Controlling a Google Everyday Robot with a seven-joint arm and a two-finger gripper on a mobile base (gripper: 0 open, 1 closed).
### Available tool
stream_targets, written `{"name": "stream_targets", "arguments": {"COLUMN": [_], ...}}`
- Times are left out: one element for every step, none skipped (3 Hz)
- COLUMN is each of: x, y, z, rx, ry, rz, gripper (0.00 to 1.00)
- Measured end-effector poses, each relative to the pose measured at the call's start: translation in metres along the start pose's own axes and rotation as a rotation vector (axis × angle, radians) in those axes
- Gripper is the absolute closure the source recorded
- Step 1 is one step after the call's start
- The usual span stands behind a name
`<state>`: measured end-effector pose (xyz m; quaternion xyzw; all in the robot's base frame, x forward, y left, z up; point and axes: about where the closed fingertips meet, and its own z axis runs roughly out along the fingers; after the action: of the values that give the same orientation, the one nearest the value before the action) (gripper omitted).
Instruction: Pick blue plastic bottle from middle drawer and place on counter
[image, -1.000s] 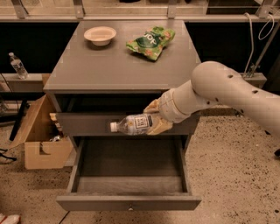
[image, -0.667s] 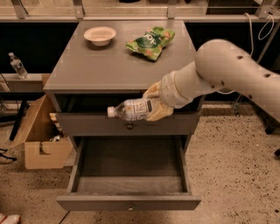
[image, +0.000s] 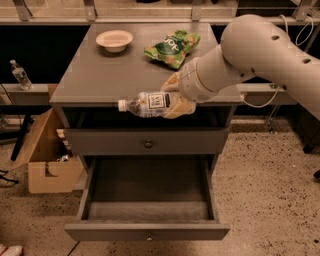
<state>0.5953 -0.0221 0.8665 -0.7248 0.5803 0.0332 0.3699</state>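
**One bottle held at the front edge of the desk**

One arm (image: 260, 47), thick and pale, comes in from the desk's right side and ends in the tool (image: 175, 97). The tool's tan fingers (image: 171, 83) are clenched around the blue plastic bottle (image: 150, 103). They grip its base end, one finger above it and one below.

The bottle lies on its side, level, across the front edge of the desk (image: 105, 75). Its white cap points toward the desk's left front corner, and the dark square on its label faces the camera. Whether it touches the desk top or hangs just clear of it cannot be told.

At the back of the desk stands a pale bowl (image: 114, 39). Beside it, toward the right, lies a green bag (image: 172, 47). Both are well apart from the bottle.

Under the desk top is a dark open slot. Below that is a shut drawer (image: 110, 142) with a dark round knob. Lower again, the middle drawer (image: 115, 231) is pulled far out, and only its bare grey floor shows inside.

On the floor by the desk's left side sits an open cardboard box (image: 47, 160). A small clear bottle (image: 20, 75) stands on a ledge farther left.
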Motion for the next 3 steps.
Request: {"name": "stream_targets", "arguments": {"x": [0.01,0.035,0.06], "y": [-0.034,-0.08,-0.114], "z": [-0.003,-0.001,0.007], "rx": [0.043,0.067,0.077], "ry": [0.01,0.027,0.021], "rz": [0.043,0.134,0.229], "gripper": [1.0,1.0,1.0]}}
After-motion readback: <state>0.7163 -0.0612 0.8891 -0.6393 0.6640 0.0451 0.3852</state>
